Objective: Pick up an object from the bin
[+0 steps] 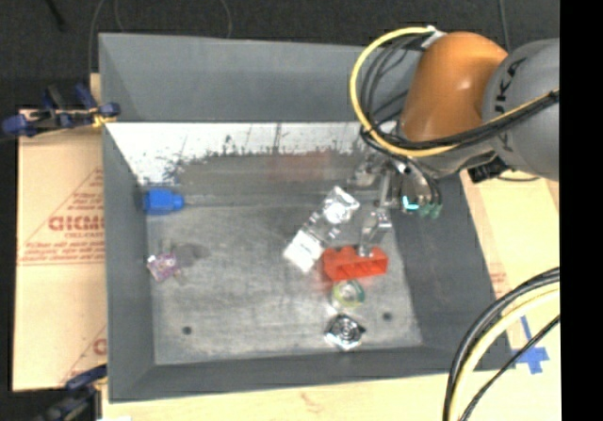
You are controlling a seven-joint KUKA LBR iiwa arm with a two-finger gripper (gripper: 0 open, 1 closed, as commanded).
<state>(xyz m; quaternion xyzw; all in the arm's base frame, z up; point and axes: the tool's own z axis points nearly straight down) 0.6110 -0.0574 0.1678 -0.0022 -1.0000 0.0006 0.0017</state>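
Note:
My gripper [376, 233] hangs low over the right half of the bin, its tip just above the upper edge of a red rectangular block [355, 264]. A crumpled clear plastic piece [339, 208] lies just left of the gripper. A small white box-like piece [302, 250] sits to the left of the red block. Below the block rests a small round greenish thing [348, 294].
A shiny silver piece [345, 331] lies near the bin's front wall. A blue cap-like thing [162, 201] and a small clear purple thing [165, 266] lie far off at the left. The arm with its orange cover and cables overhangs the right rim.

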